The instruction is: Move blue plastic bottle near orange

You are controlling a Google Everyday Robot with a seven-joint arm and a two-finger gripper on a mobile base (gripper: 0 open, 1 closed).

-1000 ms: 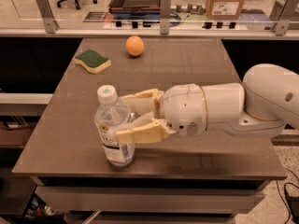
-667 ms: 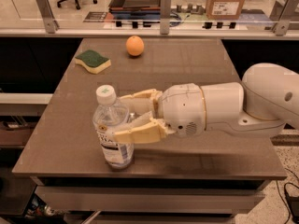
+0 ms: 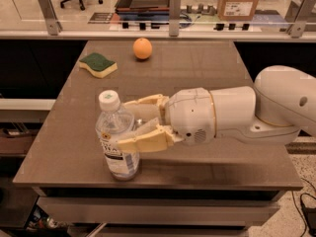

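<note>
Hardly anything has shifted since a second ago. The gripper (image 3: 124,125) now has its fingers (image 3: 148,141) pinching the upright blue plastic bottle (image 3: 117,154) near the worktop's (image 3: 207,68) front edge. The orange (image 3: 142,48) lies well beyond the bottle, slightly rightward.

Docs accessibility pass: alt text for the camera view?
Robot gripper reaches from the right to a blue plastic bottle standing near the table's front edge. An orange and a sponge lie at the far side.
</note>
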